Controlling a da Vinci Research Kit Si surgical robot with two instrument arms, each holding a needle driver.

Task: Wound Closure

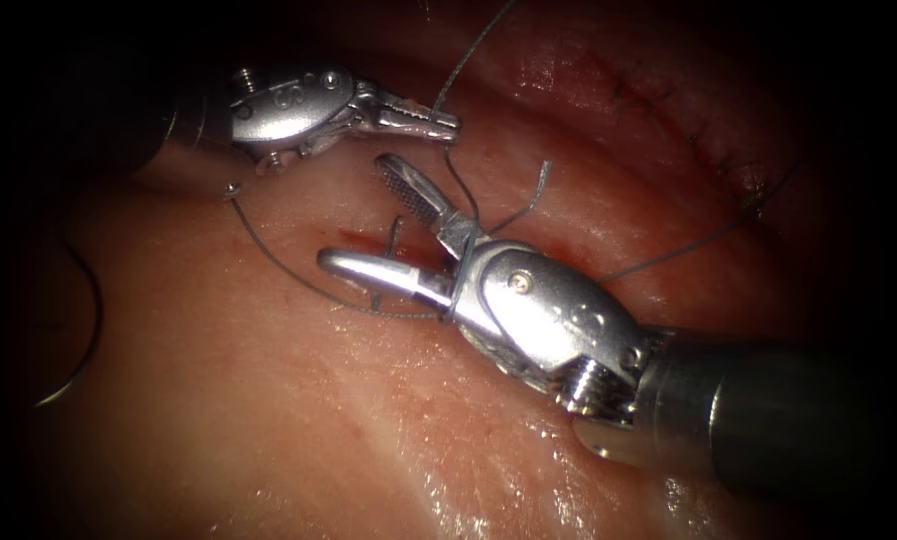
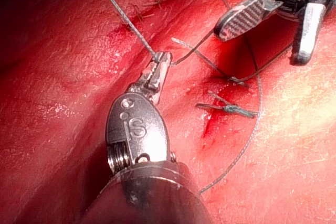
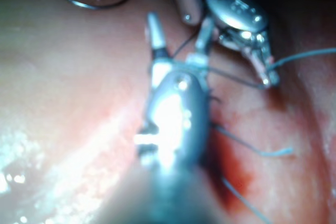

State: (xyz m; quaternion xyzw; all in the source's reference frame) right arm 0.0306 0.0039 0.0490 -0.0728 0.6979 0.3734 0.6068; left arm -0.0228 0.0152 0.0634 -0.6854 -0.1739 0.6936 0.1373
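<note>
Endoscope view puts the left tool (image 1: 446, 122) just above the cut (image 1: 373, 243), its jaws closed on the thread (image 1: 468, 55), which runs up and away from the pinch. The right tool (image 1: 368, 215) comes at the cut from the lower right with its jaws spread wide and nothing between them, one jaw lying across the cut and the other angled up toward the left tool. Thread is looped round the right tool at the root of its jaws. The needle (image 1: 78, 330) lies free on the tissue (image 1: 268, 440), well left of the cut, held by neither tool and not in the tissue. A cut end (image 1: 540, 185) of thread stands up just right of the cut.

In the left wrist view the left tool (image 2: 161, 62) grips the thread (image 2: 123, 17) at its very tips, with red fluid (image 2: 212, 124) by the cut.

Risks, as I judge them: the tip-only pinch could let the thread slip if tension rises, and the loop round the right tool would slacken. That loop sits far back, so it could catch on the wrist when it has to slide off. The open lower jaw lies close over the cut and could snag the stitch there or scrape the edge. The loose needle trails thread that could drag it toward the cut
</note>
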